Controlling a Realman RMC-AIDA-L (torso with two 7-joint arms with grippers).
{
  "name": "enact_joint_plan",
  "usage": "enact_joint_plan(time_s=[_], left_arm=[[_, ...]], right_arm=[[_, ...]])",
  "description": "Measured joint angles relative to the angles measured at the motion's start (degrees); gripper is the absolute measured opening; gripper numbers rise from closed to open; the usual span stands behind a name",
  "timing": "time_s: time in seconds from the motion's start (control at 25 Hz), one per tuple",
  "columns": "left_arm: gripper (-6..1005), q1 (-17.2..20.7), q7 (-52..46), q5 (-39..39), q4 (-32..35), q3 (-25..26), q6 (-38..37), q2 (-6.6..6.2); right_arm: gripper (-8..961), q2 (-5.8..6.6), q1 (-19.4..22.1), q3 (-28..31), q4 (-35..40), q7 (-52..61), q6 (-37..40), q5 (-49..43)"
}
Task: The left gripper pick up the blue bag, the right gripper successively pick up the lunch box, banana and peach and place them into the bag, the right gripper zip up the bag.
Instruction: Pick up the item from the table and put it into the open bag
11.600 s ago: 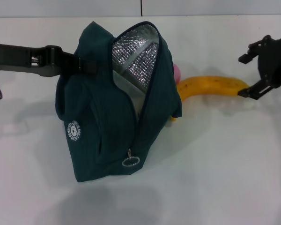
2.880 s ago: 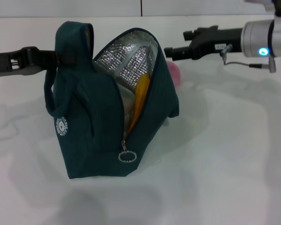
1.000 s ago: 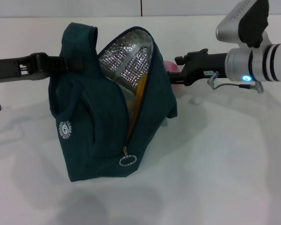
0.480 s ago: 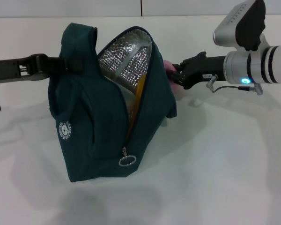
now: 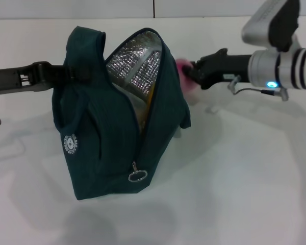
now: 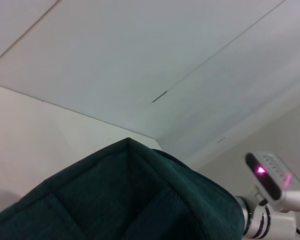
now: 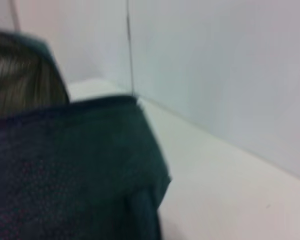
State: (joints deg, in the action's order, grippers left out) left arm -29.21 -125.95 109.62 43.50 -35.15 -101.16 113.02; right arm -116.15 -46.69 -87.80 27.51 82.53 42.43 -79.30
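Observation:
The blue bag (image 5: 107,132) stands open on the white table, its foil lining (image 5: 135,64) showing. My left gripper (image 5: 66,74) is shut on the bag's handle and holds it up. The banana (image 5: 150,96) shows as an orange strip inside the opening. My right gripper (image 5: 191,74) is just right of the bag's top and shut on the pink peach (image 5: 182,66), which is off the table. The lunch box is hidden. The bag's fabric covers the bottom of the left wrist view (image 6: 130,200) and the left of the right wrist view (image 7: 75,170).
The ring zip pull (image 5: 138,176) hangs at the low front end of the open zip. White table (image 5: 245,178) stretches to the right and front of the bag. A wall rises behind the table's far edge.
The banana went from the table into the bag. My right gripper reached in beside the bag, closed on the peach and raised it slightly. The left arm stays holding the bag.

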Motion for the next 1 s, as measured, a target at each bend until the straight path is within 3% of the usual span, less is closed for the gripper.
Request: enact_joint_plan(time_s=[0.28, 0.56, 0.8, 1.0], left_arm=[[87, 0.62, 0.0, -0.98, 0.0, 0.18, -0.11, -0.19], [88, 0.64, -0.12, -1.71, -0.9, 0.18, -0.77, -0.08], [89, 0.41, 0.08, -2.18, -2.23, 0.17, -0.91, -0.09], [89, 0.52, 0.34, -2.23, -2.27, 0.17, -0.65, -0.06]], right_arm=[[54, 0.25, 6.83, 8.01, 8.24, -1.05, 2.92, 1.9], [30, 0.57, 9.44, 16.53, 9.41, -8.77, 19.67, 14.53], [31, 0.21, 7.69, 15.51, 8.96, -9.08, 31.35, 16.48], [31, -0.01, 4.62, 9.14, 6.2, -8.62, 32.64, 16.82]])
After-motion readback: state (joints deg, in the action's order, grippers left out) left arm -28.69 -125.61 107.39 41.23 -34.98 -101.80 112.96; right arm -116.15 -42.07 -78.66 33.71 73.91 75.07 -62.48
